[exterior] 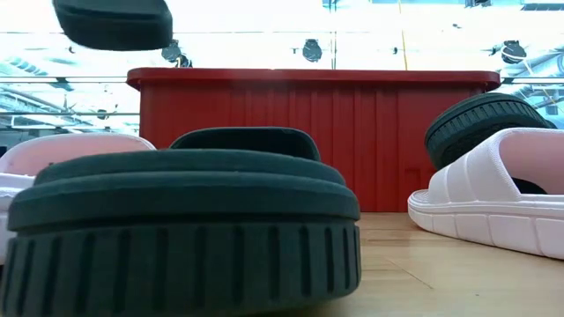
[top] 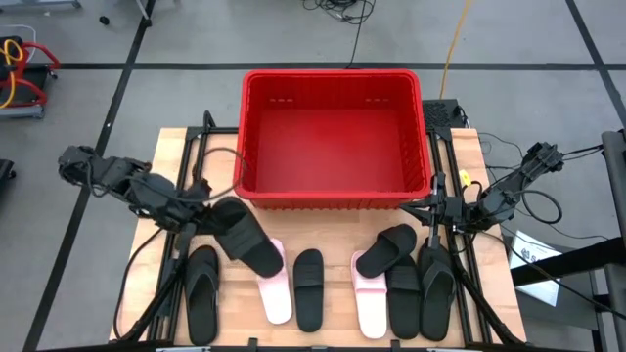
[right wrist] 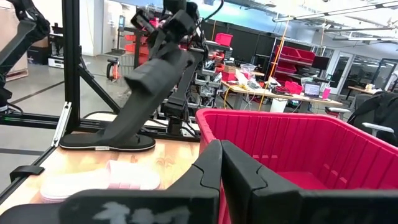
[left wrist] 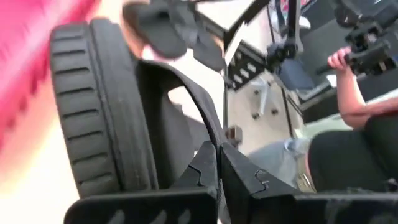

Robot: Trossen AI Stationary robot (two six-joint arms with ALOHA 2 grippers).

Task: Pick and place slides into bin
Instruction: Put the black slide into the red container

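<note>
From above, the left gripper (top: 207, 210) is clamped on a black slide (top: 245, 238) that hangs off its tip, lifted over the pink slide (top: 275, 293) and just short of the bin (top: 256, 137), which is empty. The right gripper (top: 445, 205) is pinched closed on nothing, parked by the bin's near right corner, with another black slide (top: 386, 249) just below it, propped on a pink one.

At table level the held slide (exterior: 115, 24) floats high, above the bin wall (exterior: 352, 132), with a black sole (exterior: 176, 233) filling the foreground.

In the left wrist view the fingers (left wrist: 205, 171) pinch only the slide's band (left wrist: 193, 118), so my guess is it could swing or slip out, or clip the rim and drop outside.

In the right wrist view the closed fingers (right wrist: 217, 174) point along the bin (right wrist: 298, 143), the carried slide (right wrist: 155, 84) well beyond them.

The surface is a light wooden table (top: 333, 323) on a grey floor; behind it are workshop benches, red crates, and a seated person (left wrist: 354, 124).
</note>
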